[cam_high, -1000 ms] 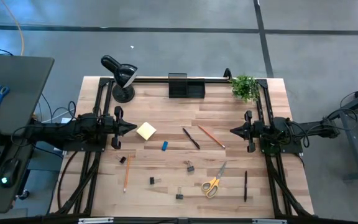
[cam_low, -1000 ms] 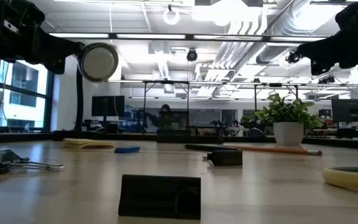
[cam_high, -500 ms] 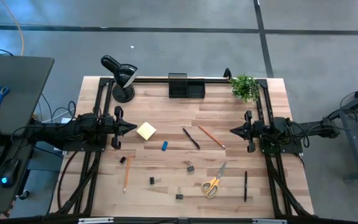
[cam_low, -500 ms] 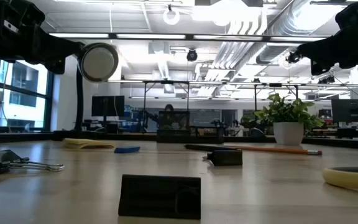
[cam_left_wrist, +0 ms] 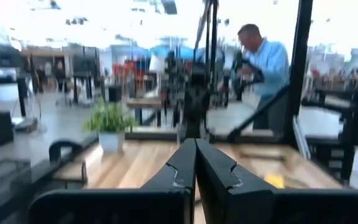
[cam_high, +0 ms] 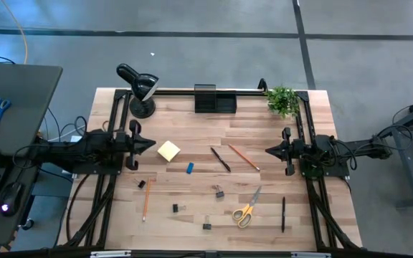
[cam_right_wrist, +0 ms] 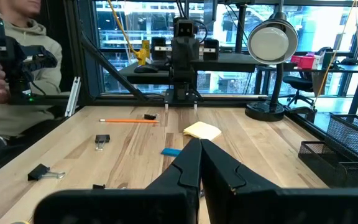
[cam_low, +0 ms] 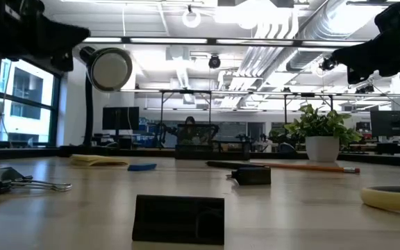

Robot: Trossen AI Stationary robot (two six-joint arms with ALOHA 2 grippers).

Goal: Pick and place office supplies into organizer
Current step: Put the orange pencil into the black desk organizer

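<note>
At the table's far edge the organizer [cam_high: 214, 99] holds nothing visible; both pincers pressed together.

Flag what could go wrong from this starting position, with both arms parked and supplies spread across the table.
1. The pen and pencil lie close together, so a grab at one may nudge the other.
2. The organizer sits at the far edge between lamp and plant; either could be bumped.
3. The binder clips are small and flat, so the shut left hand or right hand could slip off them.
</note>
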